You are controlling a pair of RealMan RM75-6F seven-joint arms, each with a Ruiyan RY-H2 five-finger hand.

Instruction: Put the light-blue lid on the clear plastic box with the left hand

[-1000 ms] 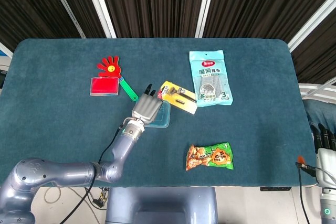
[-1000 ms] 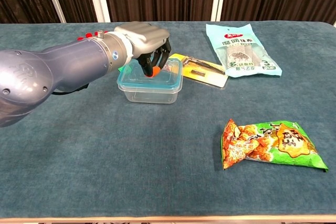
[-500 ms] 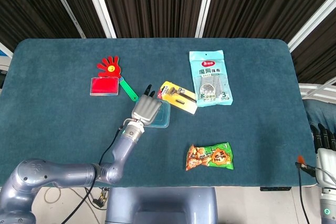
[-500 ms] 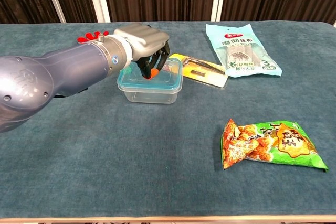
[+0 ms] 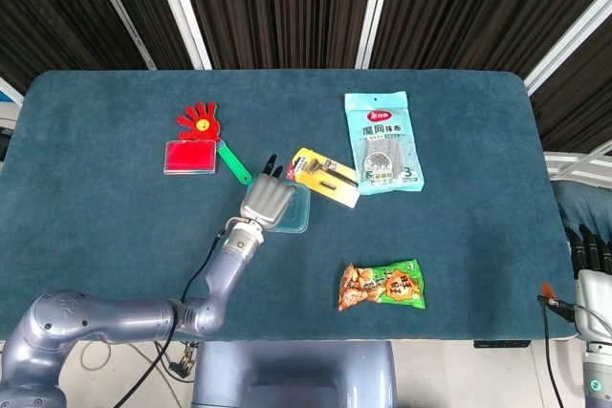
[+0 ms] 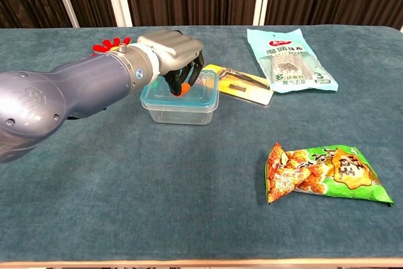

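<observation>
The left hand [image 6: 171,51] hangs over the clear plastic box [image 6: 181,109], with its fingers [image 6: 186,75] bent down so the tips are at the light-blue lid [image 6: 196,89]; the lid sits on top of the box, and the box stands on the blue worktop [image 6: 157,193] near the middle; I cannot tell if the fingers press the lid or only touch it, and nothing is held in them; from the head view the back of the hand covers the left part of the box, and only the right side of the lid shows; just beside the box, on its far right corner, lies a yellow card pack [image 5: 326,177] with a dark tool on it; further right lies a light-green bag [image 5: 382,142] with writing on it; in front, well apart from the box, lies an orange and green snack bag [image 6: 326,173]; on the far left side lie a red toy hand [image 5: 200,119], a red flat case [image 5: 189,157] and a green strip [image 5: 232,162], all close together; the right hand [image 5: 595,265] shows only at the edge of the head view, low beside the worktop, with its dark fingers pointing up; too little of it shows to tell if they are apart or together.
</observation>
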